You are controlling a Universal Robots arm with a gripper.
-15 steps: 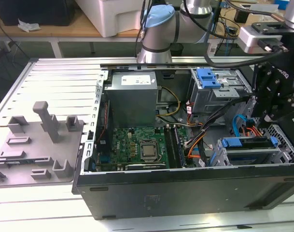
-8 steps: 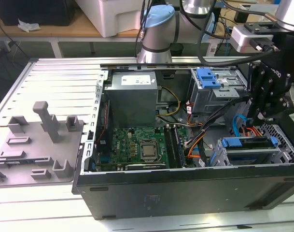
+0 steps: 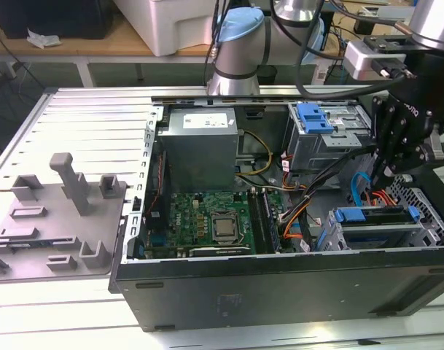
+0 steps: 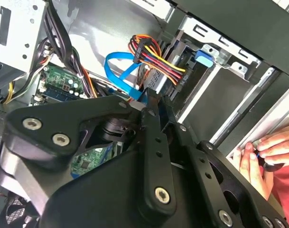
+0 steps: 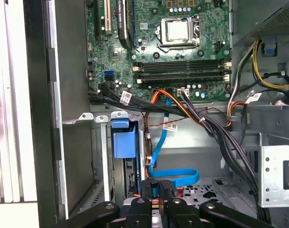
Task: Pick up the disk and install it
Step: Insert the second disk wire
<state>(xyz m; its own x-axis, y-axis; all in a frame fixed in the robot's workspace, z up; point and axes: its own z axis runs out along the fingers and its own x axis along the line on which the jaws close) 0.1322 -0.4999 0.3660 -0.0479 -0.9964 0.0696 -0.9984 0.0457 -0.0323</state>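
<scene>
- The surface (image 3: 76, 109), a ribbed light-grey metal top, carries an open computer case (image 3: 280, 292) lying on its side with its inside facing up.
- On the exterior view's left of the case lies a grey moulded holder plate (image 3: 54, 226) with raised blocks.
- Inside the case a grey power supply box (image 3: 200, 146) with a white sticker sits at the far side, and the green motherboard (image 3: 207, 219) lies below it in the exterior view, its processor socket (image 5: 176, 29) filled.
- The black robot gripper (image 3: 396, 164) hangs over the case's end at the exterior view's right, just above the drive cage.
- Its fingers (image 4: 153, 133) stand close together with a thin blue part between the tips in both wrist views; I cannot tell whether they are clamped on it.
- The disk (image 3: 375, 224) sits in the drive cage at the case's near corner on the exterior view's right, its blue carrier showing along the top edge, directly below the gripper.
- A second blue bracket (image 3: 314, 117) tops the far drive bay.
- A flat blue data cable (image 5: 168, 175) loops beside the cage, near a bundle of orange, red and yellow power wires (image 4: 153, 54).
- A person's hands hold a small object beyond the outer edge of the case in the second wrist view.
</scene>
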